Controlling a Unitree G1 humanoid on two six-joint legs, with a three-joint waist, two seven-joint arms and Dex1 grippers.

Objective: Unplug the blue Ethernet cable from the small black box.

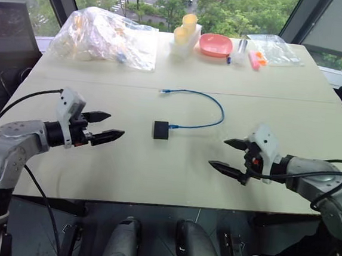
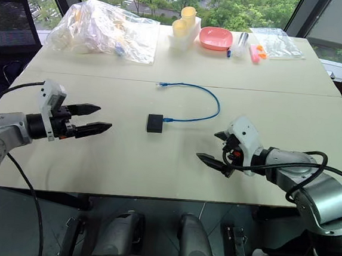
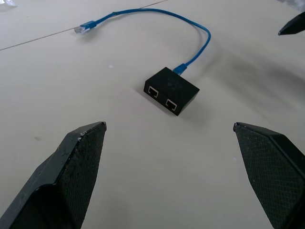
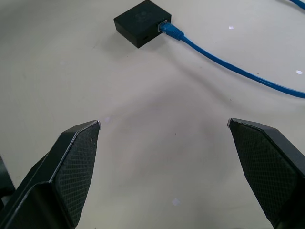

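Note:
The small black box [image 1: 161,129] lies flat in the middle of the table. The blue Ethernet cable [image 1: 218,104] is plugged into the box's right side, loops away to the far side and ends in a free plug [image 1: 164,91]. In the left wrist view the box [image 3: 171,90] shows two empty ports on its near face, with the cable [image 3: 200,45] entering its back. My left gripper [image 1: 108,127] hovers open to the left of the box, apart from it. Open as well, my right gripper [image 1: 228,154] hangs to the box's right, nearer the table's front edge.
Along the far edge of the table [image 1: 83,168] sit a crumpled clear plastic bag [image 1: 104,37], yellow cups in a white holder [image 1: 186,30], a pink plate [image 1: 215,45] and a clear bag with small items [image 1: 273,50]. A black chair [image 2: 12,21] stands at the far left.

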